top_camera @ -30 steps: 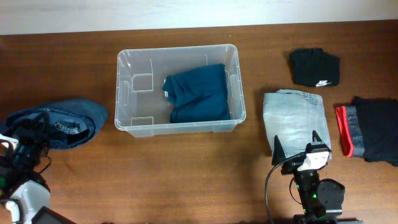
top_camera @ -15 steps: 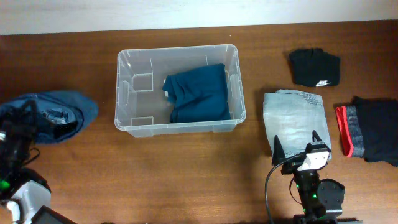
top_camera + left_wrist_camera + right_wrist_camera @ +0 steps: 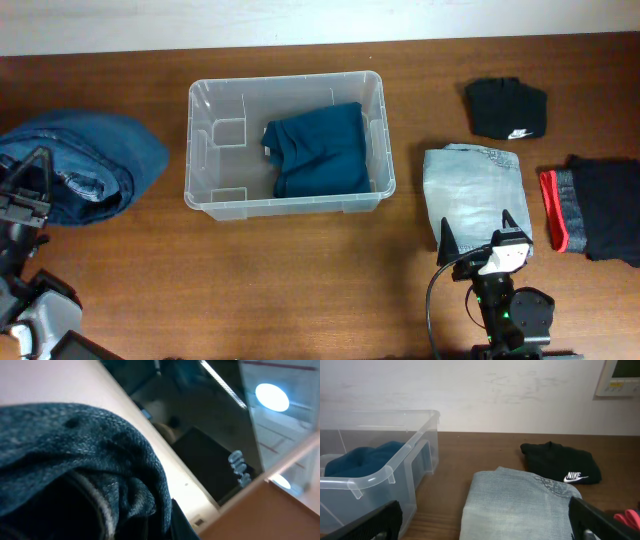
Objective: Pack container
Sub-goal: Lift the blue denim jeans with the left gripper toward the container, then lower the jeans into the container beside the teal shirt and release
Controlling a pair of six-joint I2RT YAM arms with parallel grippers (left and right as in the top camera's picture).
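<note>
The container (image 3: 288,205), a clear plastic bin, stands at the table's middle with a folded teal garment (image 3: 318,150) in its right half. It also shows at the left of the right wrist view, container (image 3: 380,474) and teal garment (image 3: 365,455). My left gripper (image 3: 38,186) is shut on dark blue jeans (image 3: 95,158), held bunched up off the table left of the bin. In the left wrist view the dark denim (image 3: 75,450) fills the lower left. My right gripper (image 3: 477,228) stands open over the near edge of folded light-wash jeans (image 3: 472,185), nothing between its fingers.
A black folded garment with a white logo (image 3: 506,108) lies at the back right. A dark folded garment with a red and grey edge (image 3: 595,205) lies at the far right. Bare wood lies between the bin and the light jeans (image 3: 520,505).
The left gripper has lifted the dark blue jeans from the table. The bundle now looks larger and sits higher. The right arm has not moved.
</note>
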